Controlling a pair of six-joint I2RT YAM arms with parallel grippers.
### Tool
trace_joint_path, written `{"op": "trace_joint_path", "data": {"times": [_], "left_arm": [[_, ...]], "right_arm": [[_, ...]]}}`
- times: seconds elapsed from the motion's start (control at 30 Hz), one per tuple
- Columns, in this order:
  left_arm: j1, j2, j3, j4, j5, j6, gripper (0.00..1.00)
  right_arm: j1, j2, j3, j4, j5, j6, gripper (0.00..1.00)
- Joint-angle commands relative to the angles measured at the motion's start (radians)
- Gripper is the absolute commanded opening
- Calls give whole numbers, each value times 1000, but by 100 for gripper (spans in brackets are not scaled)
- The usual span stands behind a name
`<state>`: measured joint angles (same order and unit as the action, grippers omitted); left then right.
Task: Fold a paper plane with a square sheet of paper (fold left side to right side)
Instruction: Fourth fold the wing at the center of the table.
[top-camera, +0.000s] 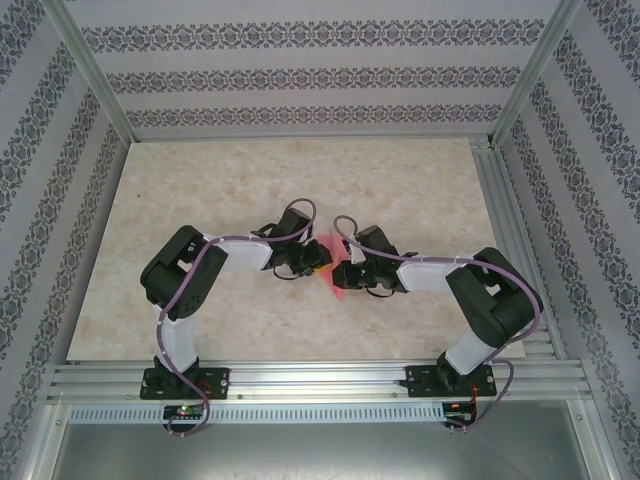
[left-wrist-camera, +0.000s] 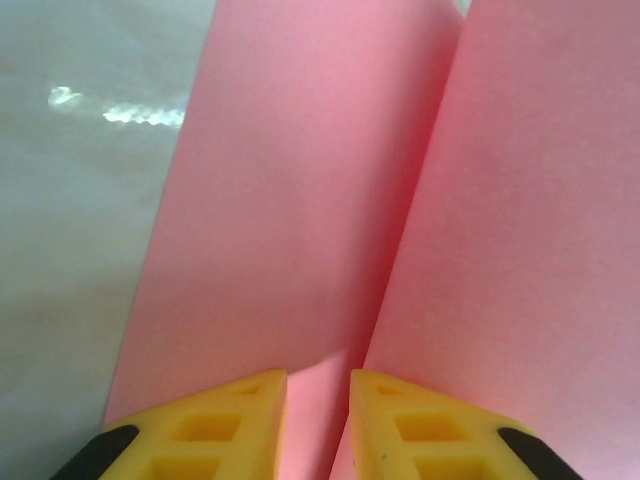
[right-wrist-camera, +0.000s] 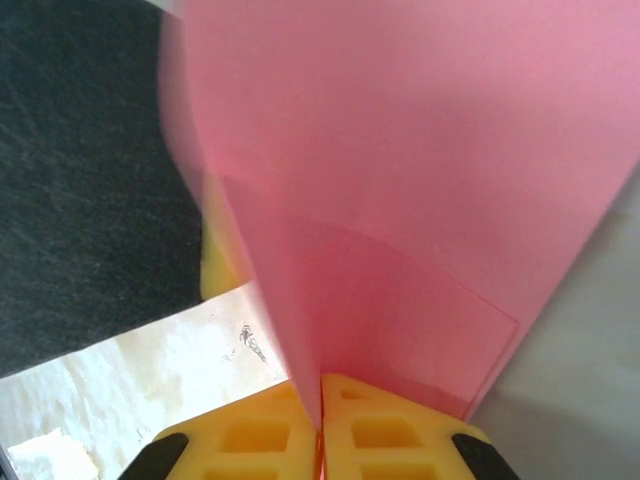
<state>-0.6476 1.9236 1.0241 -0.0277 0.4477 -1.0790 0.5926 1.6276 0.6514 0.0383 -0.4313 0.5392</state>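
Note:
The pink sheet of paper (top-camera: 336, 283) is resting on the table, one flap raised, between my two grippers at mid-table. In the left wrist view it (left-wrist-camera: 300, 200) shows as two panels, one overlapping the other. My left gripper (left-wrist-camera: 318, 385) has its yellow fingers a narrow gap apart, with pink paper showing in the gap; it (top-camera: 320, 262) sits at the sheet's left. My right gripper (right-wrist-camera: 321, 392) is shut on the sheet's lower edge (right-wrist-camera: 400, 150), the paper pinched between its pads; it (top-camera: 345, 272) sits at the sheet's right. I cannot make out a paper plane shape.
The marbled beige table (top-camera: 250, 180) is walled on three sides by patterned panels with aluminium posts (top-camera: 90, 70). The left arm's black body (right-wrist-camera: 80, 150) is close behind the sheet in the right wrist view. A metal rail (top-camera: 320, 378) runs along the near edge.

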Motion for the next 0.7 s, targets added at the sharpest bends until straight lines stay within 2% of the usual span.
{"op": "trace_joint_path", "data": {"times": [0.0, 0.23, 0.4, 0.57, 0.67], "left_arm": [[-18, 52, 9, -72, -31, 27, 28], [-20, 60, 11, -83, -39, 25, 28], [-20, 62, 12, -87, -41, 26, 27], [-20, 60, 12, -86, -41, 25, 27], [-20, 60, 11, -85, -40, 25, 27]], "right_arm": [[-11, -8, 3, 20, -41, -24, 13], [-35, -66, 26, -54, -45, -46, 27], [-72, -138, 63, -183, -18, -92, 35], [-53, -167, 126, -358, 120, -144, 40], [-8, -164, 129, -383, 219, -135, 42]]}}
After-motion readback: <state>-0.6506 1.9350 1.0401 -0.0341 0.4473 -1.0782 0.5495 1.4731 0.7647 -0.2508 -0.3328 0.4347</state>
